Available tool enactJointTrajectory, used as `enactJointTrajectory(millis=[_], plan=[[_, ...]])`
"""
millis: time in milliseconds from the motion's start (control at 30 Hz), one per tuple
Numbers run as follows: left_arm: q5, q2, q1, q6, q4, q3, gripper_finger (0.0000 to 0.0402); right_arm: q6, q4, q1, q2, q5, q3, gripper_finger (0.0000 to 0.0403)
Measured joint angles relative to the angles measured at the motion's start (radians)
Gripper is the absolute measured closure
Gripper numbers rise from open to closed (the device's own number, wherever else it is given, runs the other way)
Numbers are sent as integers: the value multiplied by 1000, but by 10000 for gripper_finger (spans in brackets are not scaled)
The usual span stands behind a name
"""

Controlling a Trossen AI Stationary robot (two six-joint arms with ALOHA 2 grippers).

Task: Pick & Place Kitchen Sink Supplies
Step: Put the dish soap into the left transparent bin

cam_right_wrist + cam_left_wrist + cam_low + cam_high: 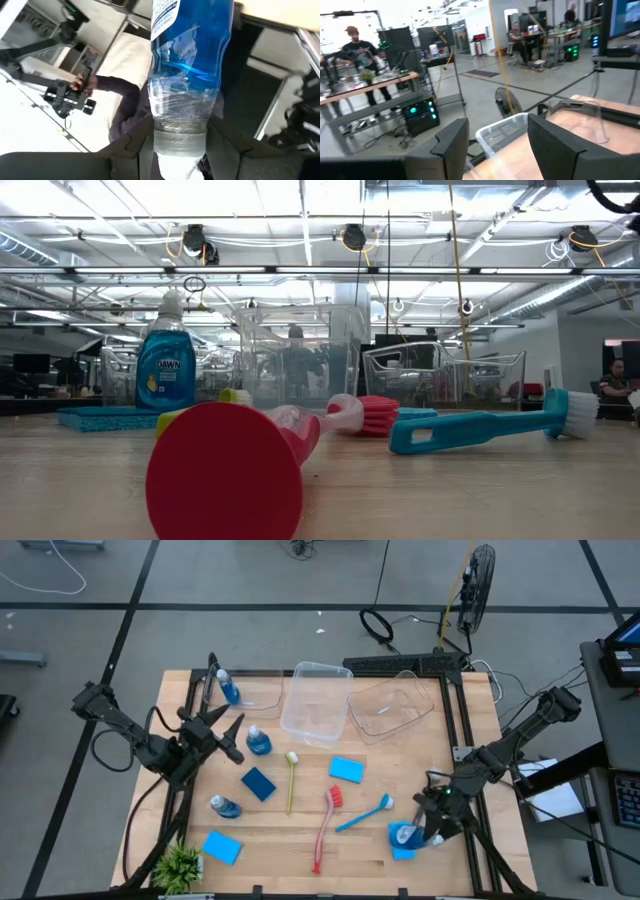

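Observation:
My right gripper is at the near right of the table, shut on a clear bottle of blue liquid above a blue sponge. My left gripper stands open at the far left, its fingers level, nothing between them; a second bottle lies just beyond its tips. Two more bottles are on the left. A yellow-green brush, a red brush and a blue brush lie flat mid-table among more sponges. My right gripper pinches the bottle's neck, just above the pale cap, between its two fingers. The bottle's body reaches out ahead of the fingers, in line with them. No table shows under it in the wrist view.
Three clear plastic tubs stand along the far side of the table. A small green plant sits at the near left corner. A black frame runs along the right edge. People stand in the room beyond.

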Motion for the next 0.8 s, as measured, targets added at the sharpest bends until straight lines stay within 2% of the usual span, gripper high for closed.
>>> enactJointTrajectory(millis=[267, 533, 800], plan=[[36, 0, 0, -4, 0, 0, 211, -208, 9, -104, 5, 70, 0, 268], [36, 0, 0, -96, 0, 0, 226, -464, 49, -242, 47, 65, 0, 268], [36, 0, 0, -238, 0, 0, 236, -697, 157, -318, 156, 13, 0, 269]])
